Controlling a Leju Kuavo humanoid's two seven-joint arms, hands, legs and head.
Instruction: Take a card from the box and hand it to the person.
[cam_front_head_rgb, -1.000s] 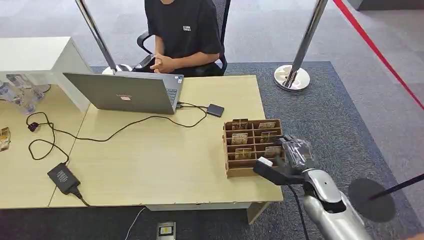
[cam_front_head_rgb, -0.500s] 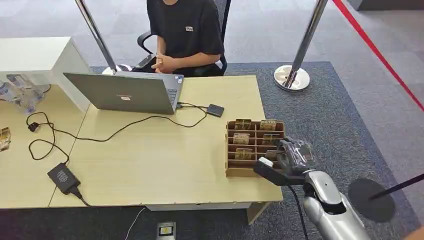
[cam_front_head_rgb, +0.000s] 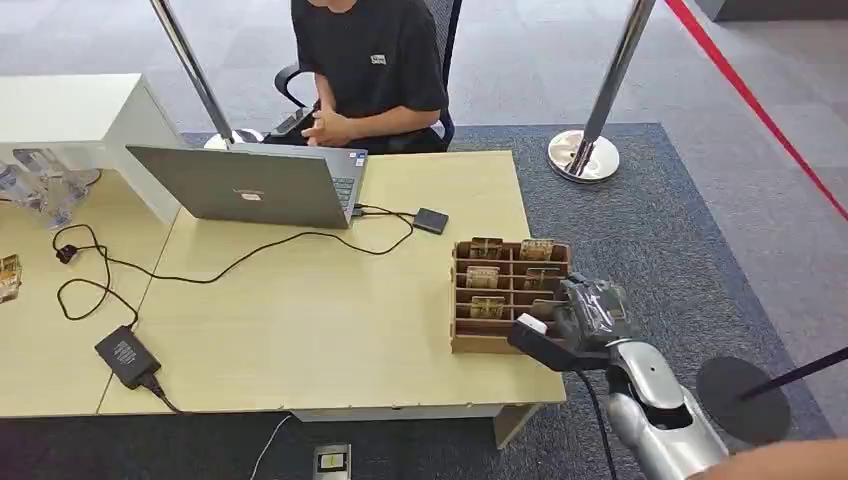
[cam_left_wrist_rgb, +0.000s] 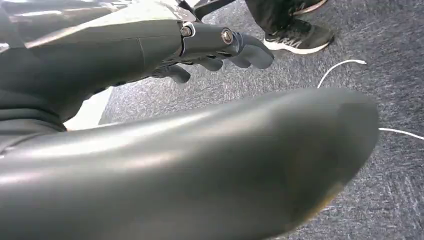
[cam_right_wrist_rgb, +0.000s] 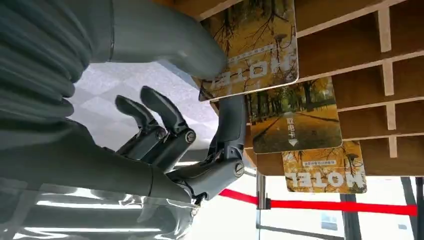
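The brown slotted box (cam_front_head_rgb: 505, 295) stands at the table's right end, with cards upright in its slots. My right hand (cam_front_head_rgb: 585, 318) is at the box's near right corner. In the right wrist view its thumb (cam_right_wrist_rgb: 165, 40) and a finger (cam_right_wrist_rgb: 232, 125) pinch an autumn-picture "HOTEL" card (cam_right_wrist_rgb: 250, 50) that sits against the box (cam_right_wrist_rgb: 360, 45). Two more cards (cam_right_wrist_rgb: 295, 122) (cam_right_wrist_rgb: 325, 172) stand in the slots beside it. The person (cam_front_head_rgb: 370, 60) in a black shirt sits across the table with hands together. My left hand (cam_left_wrist_rgb: 220, 45) hangs over the carpet, fingers loosely bent, holding nothing.
A grey laptop (cam_front_head_rgb: 245, 187) stands open in front of the person. Its black cable runs to a power brick (cam_front_head_rgb: 127, 356), and a small black device (cam_front_head_rgb: 431, 220) lies near the box. Two steel posts (cam_front_head_rgb: 585, 150) (cam_front_head_rgb: 195, 70) and a red belt (cam_front_head_rgb: 750, 95) stand beyond the table (cam_front_head_rgb: 320, 320).
My right hand has pressed a little closer into the box's near right slots, and the box's far end has turned slightly to the right. The person's hands shifted a little.
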